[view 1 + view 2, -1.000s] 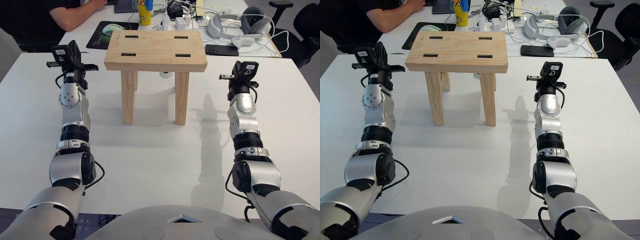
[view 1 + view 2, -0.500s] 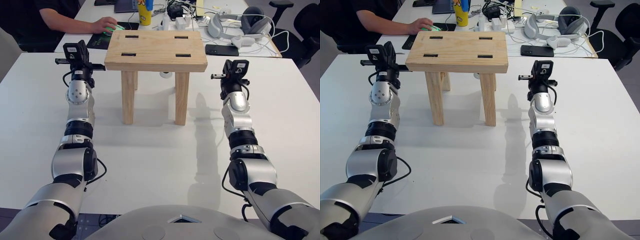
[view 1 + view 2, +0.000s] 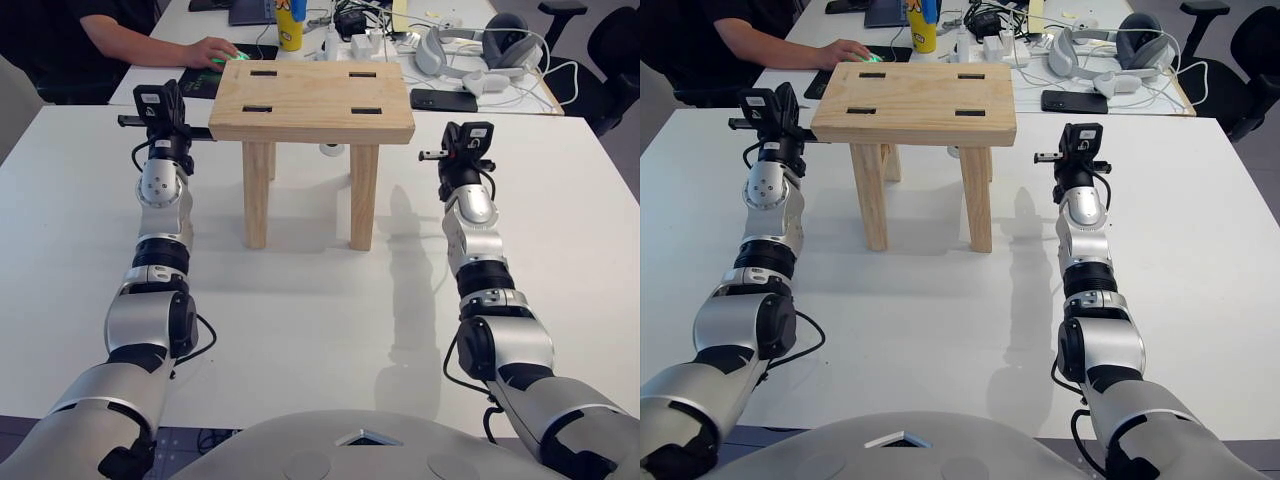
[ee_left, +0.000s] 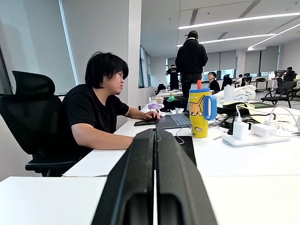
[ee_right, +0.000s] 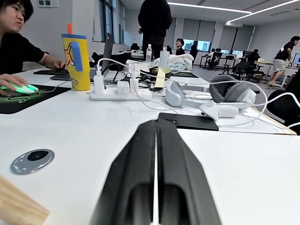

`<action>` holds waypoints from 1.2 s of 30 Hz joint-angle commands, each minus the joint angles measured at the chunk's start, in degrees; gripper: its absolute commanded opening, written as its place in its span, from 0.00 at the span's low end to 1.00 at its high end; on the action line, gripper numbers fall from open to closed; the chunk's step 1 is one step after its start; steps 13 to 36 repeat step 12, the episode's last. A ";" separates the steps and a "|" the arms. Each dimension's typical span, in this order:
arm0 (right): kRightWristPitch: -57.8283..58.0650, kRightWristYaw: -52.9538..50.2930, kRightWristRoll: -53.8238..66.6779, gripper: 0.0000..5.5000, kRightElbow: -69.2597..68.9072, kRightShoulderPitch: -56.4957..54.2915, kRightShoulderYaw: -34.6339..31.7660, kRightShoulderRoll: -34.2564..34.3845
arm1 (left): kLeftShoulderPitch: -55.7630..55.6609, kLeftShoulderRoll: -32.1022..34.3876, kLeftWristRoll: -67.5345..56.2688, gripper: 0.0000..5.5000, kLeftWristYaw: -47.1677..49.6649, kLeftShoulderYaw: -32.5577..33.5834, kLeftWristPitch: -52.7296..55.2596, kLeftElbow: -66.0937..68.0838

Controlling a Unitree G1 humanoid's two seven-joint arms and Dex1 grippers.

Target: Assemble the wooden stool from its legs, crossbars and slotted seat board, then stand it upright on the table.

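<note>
Black fingers (image 4: 136, 178) of the left pincer (image 4: 154, 133) are pressed flat together with nothing between them. The right pincer (image 5: 156, 123) is clenched and empty as well. Both are raised above the white bench (image 3: 300, 300) near its far edge, one on each side of the stool (image 3: 310, 100).

Over the last second the left pincer has edged in a little and now sits just beside the left end of the seat board (image 3: 915, 95); whether it touches the wood cannot be told. The right pincer has come in a little too, then barely shifted in the last half second, and it is clearly apart from the right end of the board. The stool has not moved: it stands upright on its legs (image 3: 256, 195) at the middle of the far edge, with four dark slots (image 3: 365, 109) showing in the board's top.

From the head, the whole stool and both arms are seen together. The left wrist view looks past its pincer to a yellow cup (image 4: 199, 112) on the second bench (image 4: 262, 154) behind. The right wrist view catches a corner of pale wood (image 5: 18, 208), a round grey grommet (image 5: 32, 161) in the bench top, and headphones (image 5: 220, 96) further back.
</note>
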 commanded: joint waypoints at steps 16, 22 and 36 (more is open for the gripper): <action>-1.29 1.09 -0.46 0.00 1.27 -1.81 0.76 0.11 | -0.05 0.12 -0.10 0.01 -1.02 0.40 -0.79 0.48; -1.29 1.09 -0.46 0.00 1.27 -1.81 0.76 0.11 | -0.05 0.12 -0.10 0.01 -1.02 0.40 -0.79 0.48; -1.29 1.09 -0.46 0.00 1.27 -1.81 0.76 0.11 | -0.05 0.12 -0.10 0.01 -1.02 0.40 -0.79 0.48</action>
